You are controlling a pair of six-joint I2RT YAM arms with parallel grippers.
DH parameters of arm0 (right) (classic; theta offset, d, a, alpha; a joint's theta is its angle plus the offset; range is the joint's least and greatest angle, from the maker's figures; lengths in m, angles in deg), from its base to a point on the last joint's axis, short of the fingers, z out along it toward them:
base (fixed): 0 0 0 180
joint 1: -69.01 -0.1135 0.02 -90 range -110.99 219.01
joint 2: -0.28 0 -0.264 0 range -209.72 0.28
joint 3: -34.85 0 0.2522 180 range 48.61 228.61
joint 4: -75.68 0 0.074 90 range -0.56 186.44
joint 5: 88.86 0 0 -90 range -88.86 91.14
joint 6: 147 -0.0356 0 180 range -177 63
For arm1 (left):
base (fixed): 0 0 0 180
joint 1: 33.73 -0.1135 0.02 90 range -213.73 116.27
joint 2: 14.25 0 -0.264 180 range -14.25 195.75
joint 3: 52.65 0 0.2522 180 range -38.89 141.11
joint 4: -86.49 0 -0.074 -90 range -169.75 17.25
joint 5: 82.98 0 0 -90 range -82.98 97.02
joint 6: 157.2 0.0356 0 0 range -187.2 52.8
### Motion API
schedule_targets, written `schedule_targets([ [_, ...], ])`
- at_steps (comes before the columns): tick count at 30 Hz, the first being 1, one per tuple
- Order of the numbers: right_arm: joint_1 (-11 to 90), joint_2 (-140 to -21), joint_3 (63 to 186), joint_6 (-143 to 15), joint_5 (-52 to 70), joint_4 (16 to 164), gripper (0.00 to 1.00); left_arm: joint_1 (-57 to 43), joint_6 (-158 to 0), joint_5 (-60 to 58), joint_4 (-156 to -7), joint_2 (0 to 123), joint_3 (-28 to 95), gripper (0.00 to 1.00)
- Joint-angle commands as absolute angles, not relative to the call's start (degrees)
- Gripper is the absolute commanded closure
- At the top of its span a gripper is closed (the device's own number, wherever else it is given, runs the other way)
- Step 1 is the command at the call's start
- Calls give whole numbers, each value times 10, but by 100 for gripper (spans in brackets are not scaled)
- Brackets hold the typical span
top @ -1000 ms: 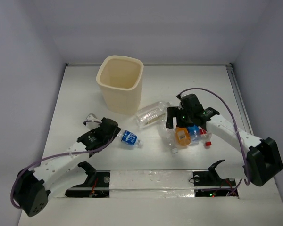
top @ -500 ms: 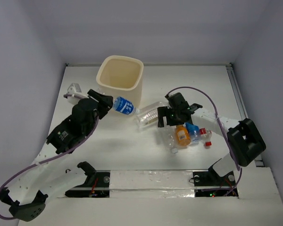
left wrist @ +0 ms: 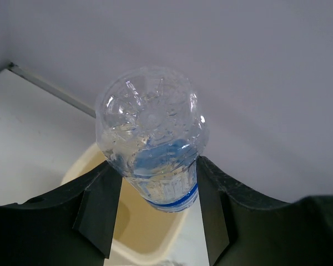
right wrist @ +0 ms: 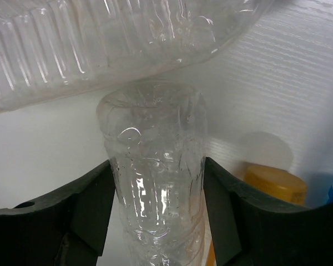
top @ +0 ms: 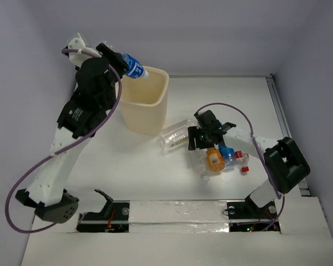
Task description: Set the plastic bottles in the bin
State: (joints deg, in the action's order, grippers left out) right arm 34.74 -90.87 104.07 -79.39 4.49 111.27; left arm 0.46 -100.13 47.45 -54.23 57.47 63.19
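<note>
My left gripper is raised high and shut on a blue-labelled clear bottle, held above the back left rim of the cream bin. In the left wrist view the bottle sits between the jaws, with the bin below. My right gripper is low on the table, its jaws against both sides of a plain clear bottle. A larger ribbed clear bottle lies just beyond it and also shows in the right wrist view.
An orange-liquid bottle, a blue-labelled bottle and a red-capped bottle lie bunched right of my right gripper. White walls close in the table at the back and sides.
My left arm has lifted the blue-labelled bottle from beside the bin's front left up above its rim. My right gripper has stayed at the clear bottle.
</note>
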Motion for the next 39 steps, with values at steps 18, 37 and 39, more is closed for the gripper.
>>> schedule_targets([
  [18,345,-705,1360,-846,124,1200,41,-45,-900,425,-602,704,640,25],
  [37,328,-1021,1687,-1018,-60,1017,39,10,-1053,229,-568,415,333,79],
  [39,320,-1073,1761,-1014,-78,1031,39,22,-1061,235,-561,397,313,83],
])
